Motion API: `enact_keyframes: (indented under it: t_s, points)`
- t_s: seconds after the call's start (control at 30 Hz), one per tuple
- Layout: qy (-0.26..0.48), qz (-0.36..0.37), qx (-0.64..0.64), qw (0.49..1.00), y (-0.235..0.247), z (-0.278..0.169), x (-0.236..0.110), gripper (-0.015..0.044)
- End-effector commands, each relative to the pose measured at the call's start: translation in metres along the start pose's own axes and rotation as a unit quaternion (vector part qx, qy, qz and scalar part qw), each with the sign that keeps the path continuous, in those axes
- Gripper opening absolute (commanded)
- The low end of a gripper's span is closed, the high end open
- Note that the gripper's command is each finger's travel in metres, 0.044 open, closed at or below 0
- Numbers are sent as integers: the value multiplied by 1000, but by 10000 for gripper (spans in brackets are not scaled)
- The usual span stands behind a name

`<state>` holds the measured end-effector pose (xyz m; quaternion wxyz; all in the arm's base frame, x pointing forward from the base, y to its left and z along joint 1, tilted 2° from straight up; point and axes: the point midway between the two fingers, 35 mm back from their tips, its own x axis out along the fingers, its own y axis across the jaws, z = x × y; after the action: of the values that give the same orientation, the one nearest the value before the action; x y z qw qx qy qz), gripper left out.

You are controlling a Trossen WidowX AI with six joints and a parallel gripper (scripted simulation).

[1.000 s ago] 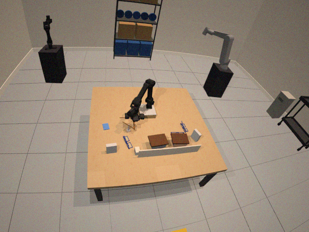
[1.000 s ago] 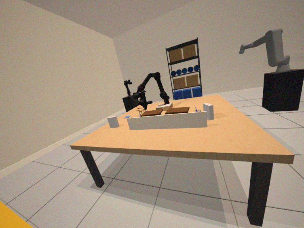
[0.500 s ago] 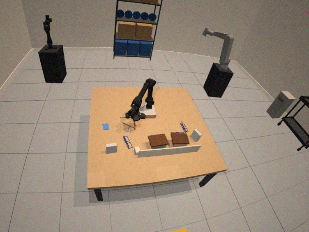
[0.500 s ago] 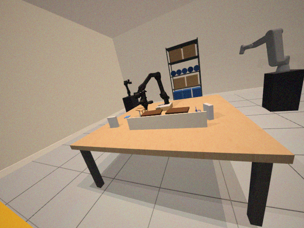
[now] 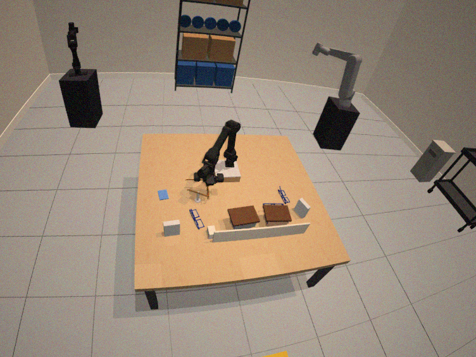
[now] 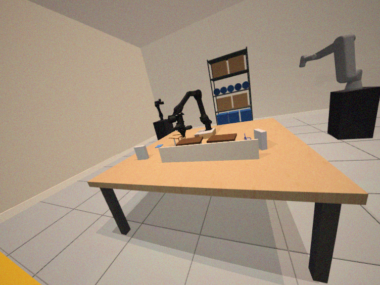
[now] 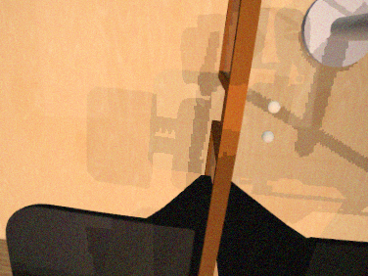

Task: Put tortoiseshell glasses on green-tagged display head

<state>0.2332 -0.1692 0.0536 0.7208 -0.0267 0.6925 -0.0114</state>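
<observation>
My gripper [image 5: 208, 185] [image 6: 183, 135] [image 7: 211, 187] is shut on the brown-orange tortoiseshell glasses [image 5: 208, 196] [image 7: 235, 108], holding them above the table. In the wrist view their front bar runs upward from between the black fingers. Two small pale balls [image 7: 274, 107] [image 7: 267, 136] show to its right. In the top view the temples point left. A small stand [image 5: 197, 199] with a grey post and a round pale base [image 7: 317, 29] is close to the glasses, just below them in the top view. I cannot make out a green tag or a clear head shape.
Blue glasses [image 5: 196, 219] [image 5: 283, 195] lie on the table [image 5: 173, 264]. Two brown-topped blocks [image 5: 244, 216] [image 5: 276, 212] stand behind a long pale wall [image 5: 261, 232] [image 6: 208, 152]. Pale blocks [image 5: 171, 228] [image 5: 301, 207] stand at either side. A blue square [image 5: 162, 194] lies left.
</observation>
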Motion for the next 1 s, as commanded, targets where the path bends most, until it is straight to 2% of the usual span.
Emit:
enact_keyframes:
  t_s: [0.0, 0.97]
  points:
    - [2, 5, 1, 1000, 3, -4, 2, 0]
    - [3, 5, 1, 1000, 9, -21, 2, 0]
